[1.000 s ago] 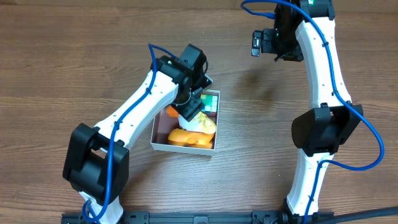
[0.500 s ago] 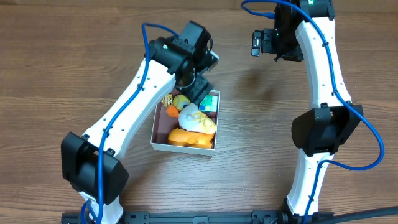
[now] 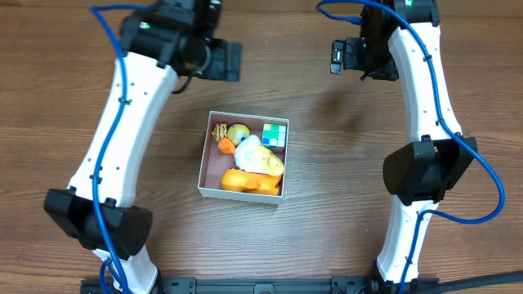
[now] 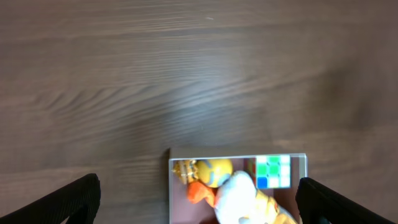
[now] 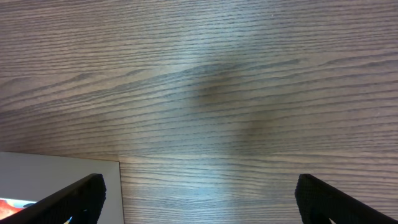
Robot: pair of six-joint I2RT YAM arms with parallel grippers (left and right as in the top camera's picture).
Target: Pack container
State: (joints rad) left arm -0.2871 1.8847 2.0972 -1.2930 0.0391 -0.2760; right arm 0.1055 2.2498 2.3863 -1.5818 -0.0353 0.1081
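**A:** Left hand (image 4: 199, 200) hangs spread wide, empty, beyond the container (image 3: 239, 194), which sits mid-worktop (image 3: 327, 237), crammed with toys (image 3: 253, 159).

**B:** Right hand (image 5: 199, 200) is splayed, empty too. No loose toys visible, so packing looks finished. Next, I'd say: park both arms.

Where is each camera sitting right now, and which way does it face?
Overhead: fixed above the table, looking straight down at the container of toys; both arms show, left gripper and right gripper beyond it.
Left wrist: above the table, facing down at the container's far edge; its fingers spread at the bottom corners.
Right wrist: facing down at bare table and one container corner; fingers likewise.
Shared: overhead and left wrist both show the green-checked cube.
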